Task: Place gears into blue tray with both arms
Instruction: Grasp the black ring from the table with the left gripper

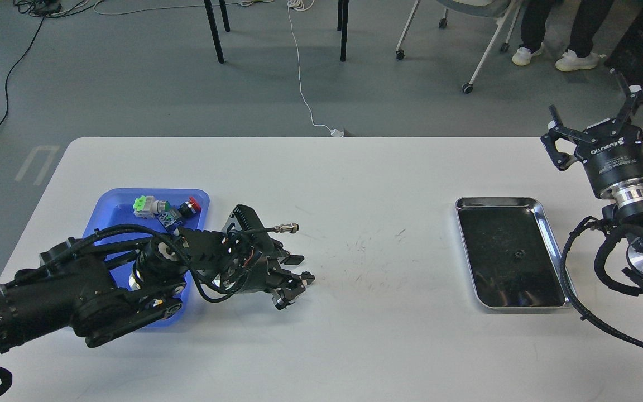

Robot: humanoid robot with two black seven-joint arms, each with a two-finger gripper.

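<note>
The blue tray lies at the table's left and holds coloured push buttons; my left arm covers its lower half. My left gripper hovers low over the table just right of that tray, pointing right. Its dark fingers stand partly open, and I cannot tell whether anything sits between them. One tiny black gear lies inside the steel tray at the right. My right gripper is raised beyond the steel tray's far right corner, fingers spread wide and empty.
A green push button and a red one sit at the blue tray's far end. A cable plug sticks out beside my left wrist. Chair and table legs and a person's feet are on the floor beyond the table.
</note>
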